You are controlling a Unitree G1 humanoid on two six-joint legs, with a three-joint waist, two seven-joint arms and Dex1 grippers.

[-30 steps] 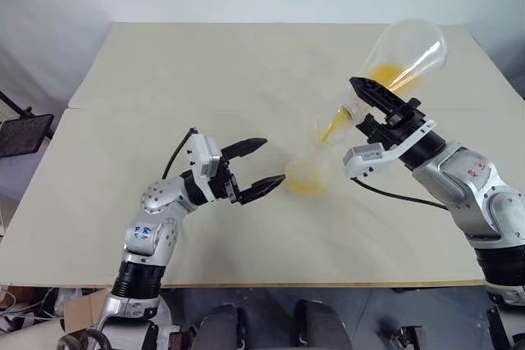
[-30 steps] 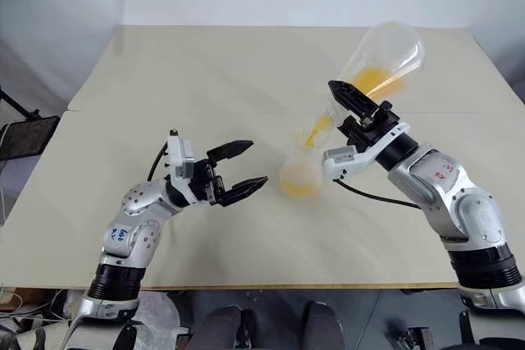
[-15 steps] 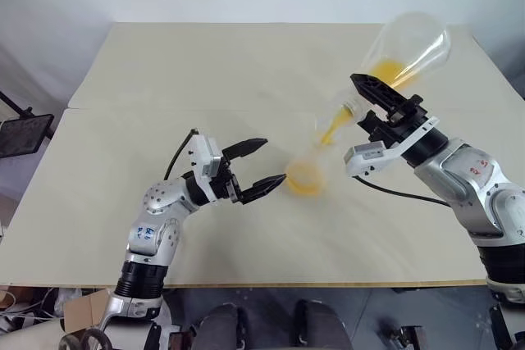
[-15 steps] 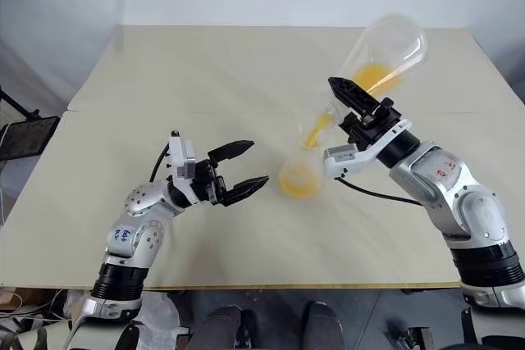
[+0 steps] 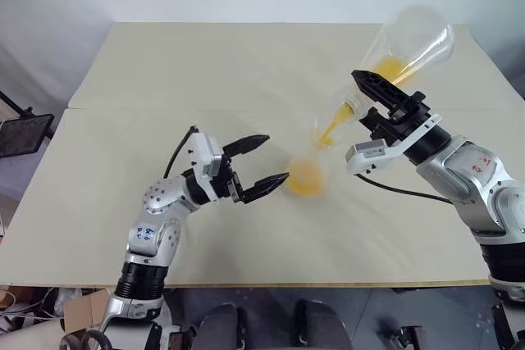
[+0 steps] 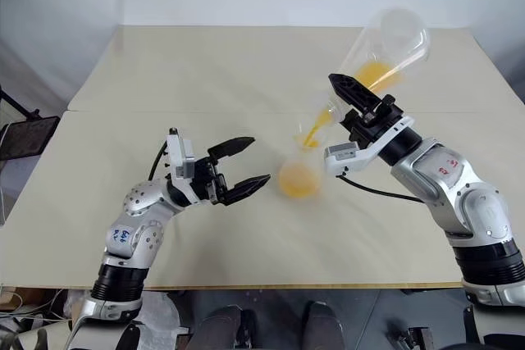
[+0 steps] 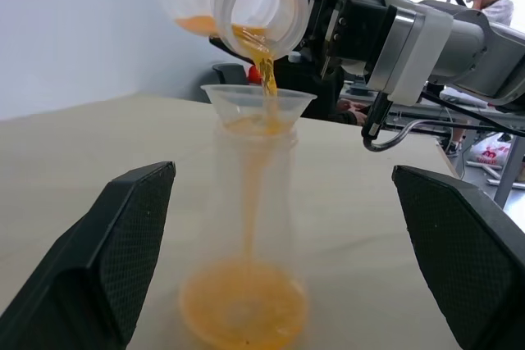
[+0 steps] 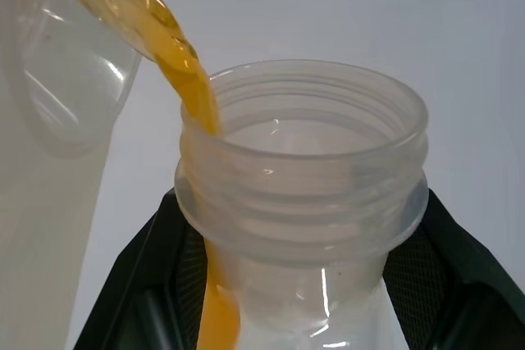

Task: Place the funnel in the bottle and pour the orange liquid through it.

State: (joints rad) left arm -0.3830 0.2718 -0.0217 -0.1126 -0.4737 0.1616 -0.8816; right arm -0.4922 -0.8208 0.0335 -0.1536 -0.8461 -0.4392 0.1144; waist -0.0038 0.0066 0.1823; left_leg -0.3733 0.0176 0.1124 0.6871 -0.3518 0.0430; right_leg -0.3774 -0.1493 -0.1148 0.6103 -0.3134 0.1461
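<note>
Little has moved since the earlier frames: the tilted conical flask sits a touch higher and steeper, and less liquid remains in it, while the pool in the bottle has grown.

The funnel step is done and the pour is under way; I judge it well along, with only a small amount left in the flask to drain.

Just beside the bottle, on the robot's left of it, the left claw hangs with its fingers spread wide, holding nothing and not touching the glass. The bottle stands upright on the surface, clear and colourless, wide at the base. The funnel sits in its neck. The orange liquid falls as a thin stream through it. Beyond and above the bottle, the right claw is clamped on the flask's neck.
</note>
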